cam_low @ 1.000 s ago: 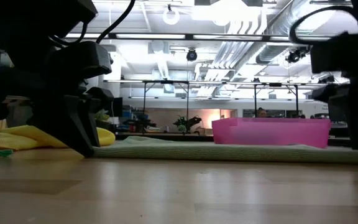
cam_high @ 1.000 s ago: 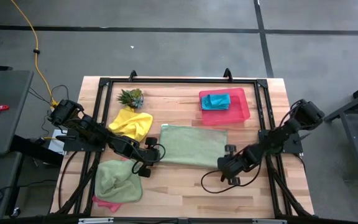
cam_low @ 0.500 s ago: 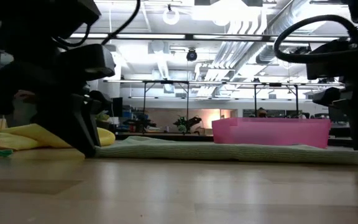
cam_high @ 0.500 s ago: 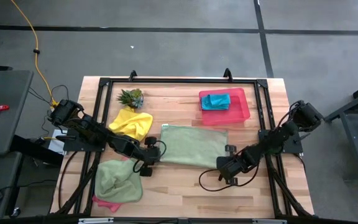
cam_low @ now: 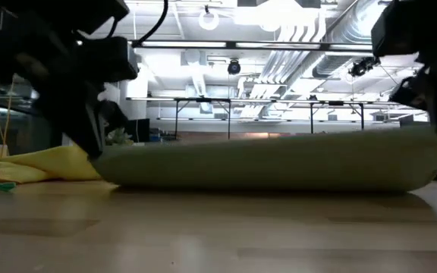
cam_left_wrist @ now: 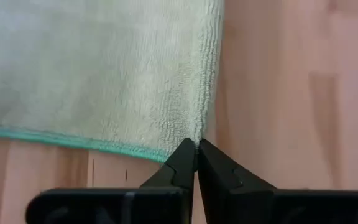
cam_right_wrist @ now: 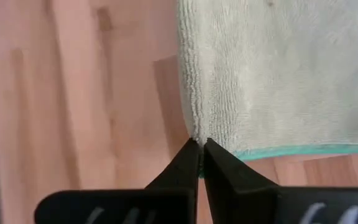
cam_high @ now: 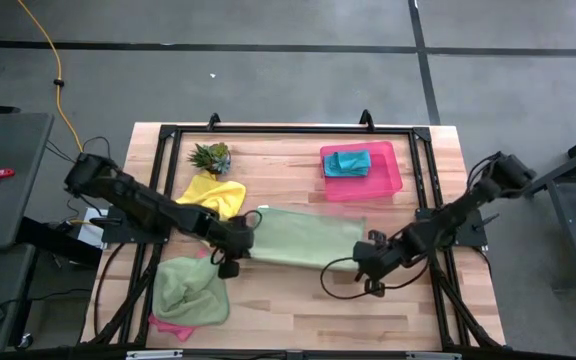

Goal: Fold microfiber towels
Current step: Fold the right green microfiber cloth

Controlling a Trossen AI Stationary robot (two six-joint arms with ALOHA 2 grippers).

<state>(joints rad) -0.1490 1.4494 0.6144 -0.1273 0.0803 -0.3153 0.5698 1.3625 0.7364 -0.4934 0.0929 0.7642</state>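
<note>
Both grippers are clenching the near corners of the flat green towel [cam_high: 303, 238] seen from above: the left gripper [cam_high: 240, 244] is pinching one corner, the right gripper [cam_high: 365, 256] the other, and the cloth is spanning the gap between them, its near edge rising off the table [cam_high: 298, 310]. Beyond the right gripper, a pink tray [cam_high: 388, 178] is holding a folded teal towel [cam_high: 348, 161]. Beyond the left gripper a yellow towel [cam_high: 211, 193] is lying crumpled, with a plant [cam_high: 211, 156] past it; on that gripper's near side a second green towel [cam_high: 191, 290] is lying bunched over a pink towel [cam_high: 168, 326].

Low view: the green towel [cam_low: 268, 163] is hanging as a lifted band between the two dark grippers, its lower edge just above the wood; the yellow towel [cam_low: 40, 165] is resting behind the gripper on the left of the picture.

Left wrist view: the fingertips [cam_left_wrist: 182, 163] are meeting on the towel's corner [cam_left_wrist: 194, 140], where the teal hem ends.

Right wrist view: the fingertips [cam_right_wrist: 213, 163] are likewise closing on the opposite corner [cam_right_wrist: 194, 130].

Progress, as judged: one towel appears folded and stowed; this one is only starting its first fold; three others are awaiting handling.
</note>
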